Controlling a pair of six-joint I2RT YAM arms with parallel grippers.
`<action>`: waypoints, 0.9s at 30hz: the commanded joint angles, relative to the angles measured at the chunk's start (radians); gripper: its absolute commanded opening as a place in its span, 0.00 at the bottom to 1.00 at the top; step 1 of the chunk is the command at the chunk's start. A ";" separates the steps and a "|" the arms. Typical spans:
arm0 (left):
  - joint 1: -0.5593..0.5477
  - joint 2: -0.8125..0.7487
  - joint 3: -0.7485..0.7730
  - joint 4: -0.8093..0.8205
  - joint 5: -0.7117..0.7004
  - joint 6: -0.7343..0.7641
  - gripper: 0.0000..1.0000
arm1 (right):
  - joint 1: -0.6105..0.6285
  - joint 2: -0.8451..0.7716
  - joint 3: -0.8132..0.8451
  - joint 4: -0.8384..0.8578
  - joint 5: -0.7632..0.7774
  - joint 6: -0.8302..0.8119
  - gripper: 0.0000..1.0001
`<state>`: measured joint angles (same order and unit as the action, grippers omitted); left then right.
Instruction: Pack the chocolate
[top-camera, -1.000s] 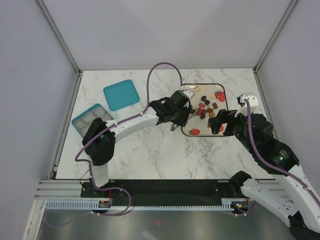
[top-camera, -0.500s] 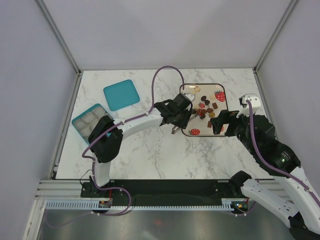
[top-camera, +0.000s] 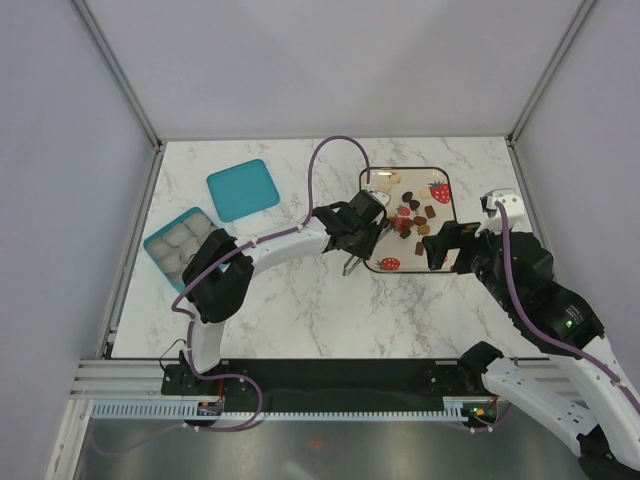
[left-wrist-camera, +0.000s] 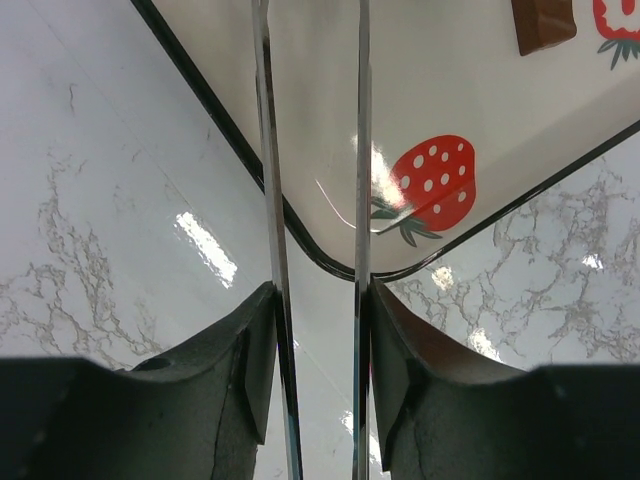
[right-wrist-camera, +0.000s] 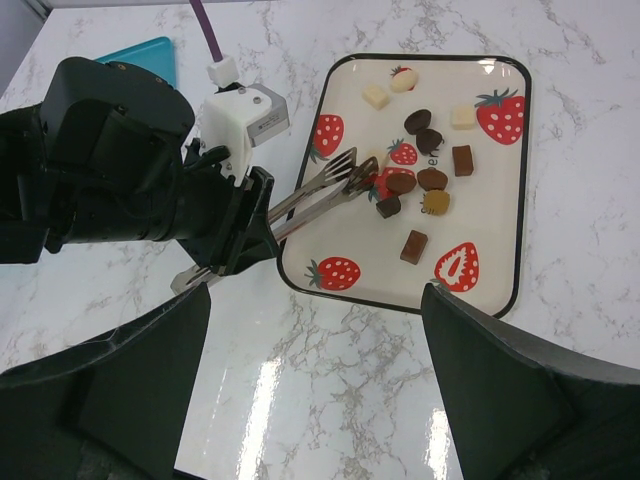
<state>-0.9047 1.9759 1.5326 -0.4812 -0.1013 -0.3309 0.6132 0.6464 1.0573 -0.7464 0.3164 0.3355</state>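
Note:
Several chocolate pieces (top-camera: 412, 215), dark brown, mid brown and cream, lie on a white tray (top-camera: 405, 255) with strawberry prints. They show as a cluster in the right wrist view (right-wrist-camera: 420, 180). My left gripper (top-camera: 352, 235) is shut on silver tongs (right-wrist-camera: 310, 200) at the tray's left edge. The tong tips reach over the tray to a dark piece; I cannot tell whether they grip it. The left wrist view shows the two tong arms (left-wrist-camera: 262, 150) between my left gripper's jaws (left-wrist-camera: 317, 300), and one brown piece (left-wrist-camera: 543, 25). My right gripper (top-camera: 445, 248) is open and empty above the tray's near right side (right-wrist-camera: 315, 300).
A teal box (top-camera: 180, 243) with white cups inside stands at the far left, and its teal lid (top-camera: 242, 188) lies behind it. The tray (right-wrist-camera: 490, 190) has a black rim. The left arm's purple cable loops over the table behind the tray.
The left arm's elbow has swung right and slightly back, and the gripper with the tongs has shifted slightly toward the near edge. The right gripper has barely moved.

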 joint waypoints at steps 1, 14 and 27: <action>-0.003 -0.054 0.020 0.012 -0.009 -0.014 0.45 | 0.005 -0.008 0.030 0.002 0.018 -0.012 0.95; -0.003 -0.190 0.006 -0.098 -0.034 -0.092 0.39 | 0.005 -0.030 0.030 0.004 -0.002 -0.007 0.95; 0.099 -0.401 -0.035 -0.429 -0.185 -0.239 0.36 | 0.005 -0.034 -0.002 0.035 -0.069 0.005 0.95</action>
<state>-0.8707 1.7252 1.5200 -0.7494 -0.1982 -0.4686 0.6132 0.6228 1.0573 -0.7486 0.2817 0.3363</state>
